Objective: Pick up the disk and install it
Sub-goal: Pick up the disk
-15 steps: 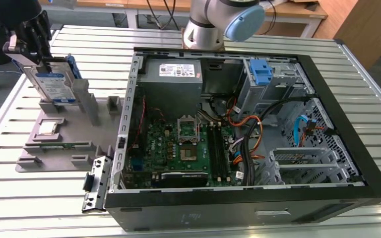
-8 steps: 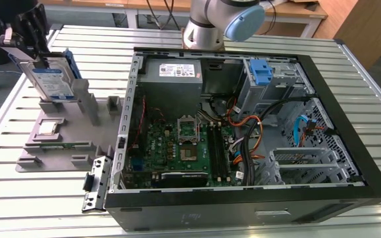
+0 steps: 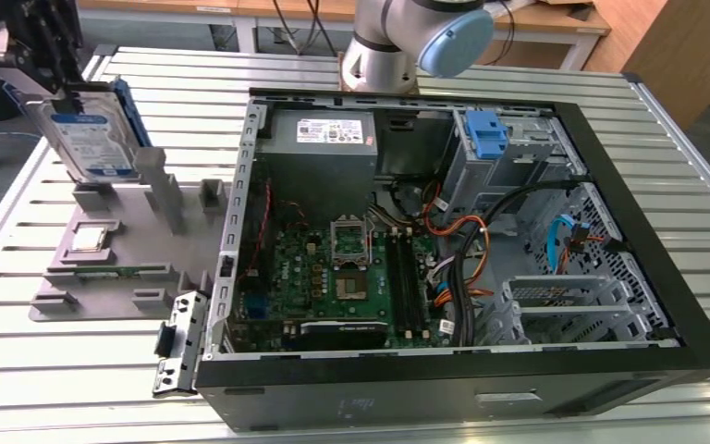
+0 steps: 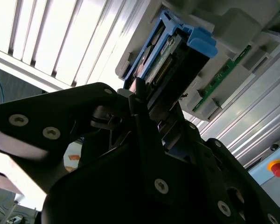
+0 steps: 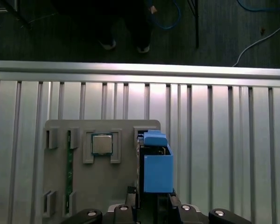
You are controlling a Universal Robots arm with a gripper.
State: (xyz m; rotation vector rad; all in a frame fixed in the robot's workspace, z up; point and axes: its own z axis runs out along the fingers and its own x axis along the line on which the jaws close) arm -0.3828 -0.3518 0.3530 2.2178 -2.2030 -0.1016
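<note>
The gripper (image 3: pixel 62 88) clamps the top edge of the disk (image 3: pixel 93 141) (upright, label showing) at the grey fixture (image 3: pixel 99 298)

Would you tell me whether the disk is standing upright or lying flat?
Upright: the disk stands on edge over the grey tray, the hand at its top.

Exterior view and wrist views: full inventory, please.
disk: 1, silver with blue frame, upright over the fixture, exterior view's left
fixture: 1, grey, on the table beside the case
processor chip: 1, silver, in a fixture pocket
circuit strip: 1, green, in a fixture slot
computer case: 1, black, open, on the table
power supply: 1, grey, inside the case
motherboard: 1, green, case floor
bracket: 1, blue, in the case's drive bay
table: 1, silver slats, under everything
arm: 1, grey with blue cap, behind the case
gripper: 1, black, shut on the disk's top edge
</note>
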